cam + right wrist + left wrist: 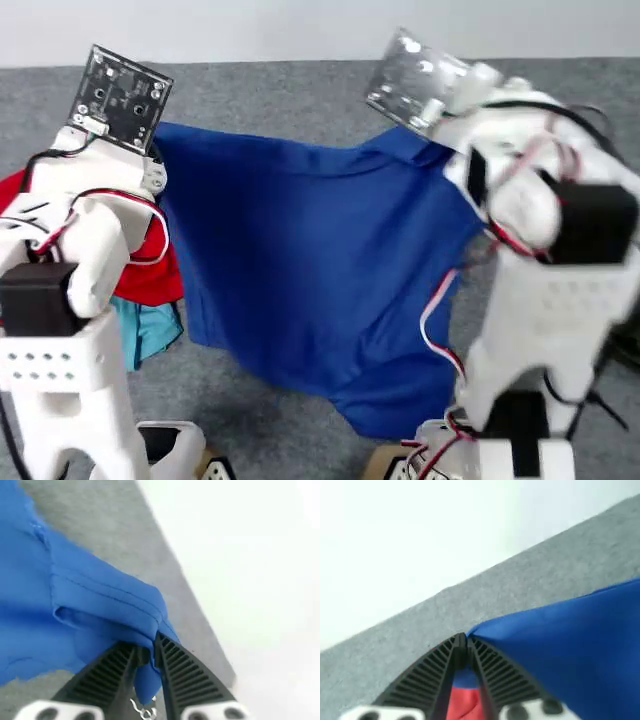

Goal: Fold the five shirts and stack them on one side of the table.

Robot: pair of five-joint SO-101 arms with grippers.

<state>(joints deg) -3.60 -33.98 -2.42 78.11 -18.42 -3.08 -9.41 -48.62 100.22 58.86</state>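
While left gripper (462,641) pinches blue shirt (320,250) corner, right gripper (149,645) clamps another corner.

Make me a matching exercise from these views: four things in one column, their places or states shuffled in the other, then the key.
Things:
1. blue shirt
2. red shirt
3. teal garment
4. left gripper

States:
a. small patch showing beneath red fabric
b. shut on blue cloth
c. spread out wide, held at two corners
d. bunched, lying over teal fabric

Pairs: 1-c, 2-d, 3-a, 4-b.
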